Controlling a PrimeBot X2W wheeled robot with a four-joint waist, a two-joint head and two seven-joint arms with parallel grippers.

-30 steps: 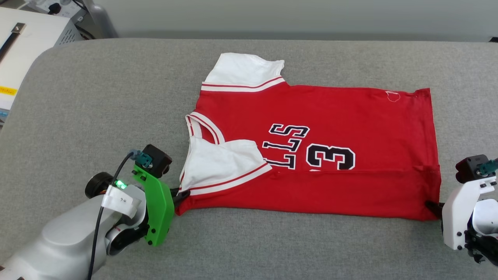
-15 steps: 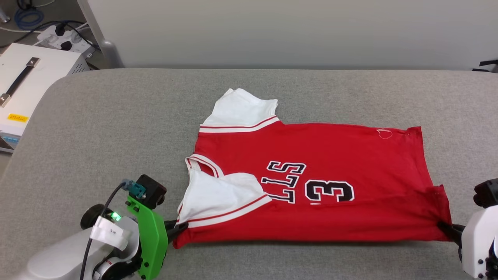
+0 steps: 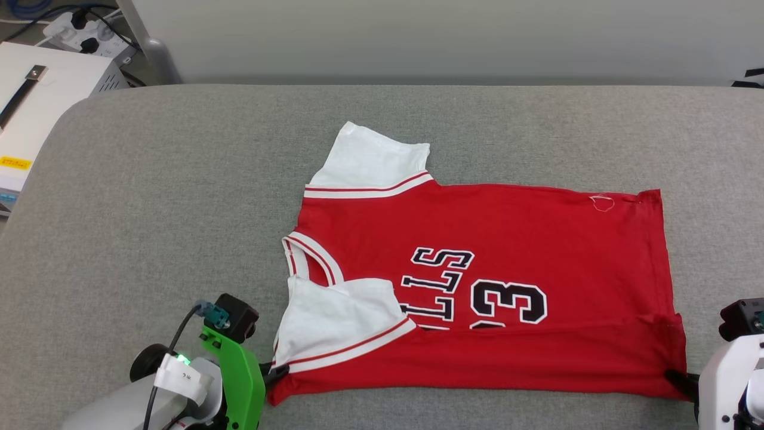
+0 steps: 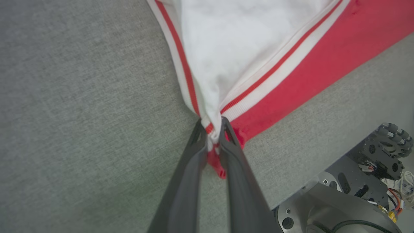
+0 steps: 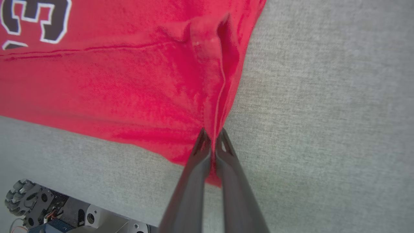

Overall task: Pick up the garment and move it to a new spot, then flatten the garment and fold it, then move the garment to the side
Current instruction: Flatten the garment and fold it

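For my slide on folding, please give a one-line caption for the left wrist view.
Left gripper shut on the sleeve corner of the garment, lying on the grey surface.

A fold of the garment (image 3: 537, 227) hides some lettering (image 3: 431, 283).

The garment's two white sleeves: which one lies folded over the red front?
The near sleeve, by the left hand, covers part of the letters. The far sleeve sticks out flat onto the grey surface.
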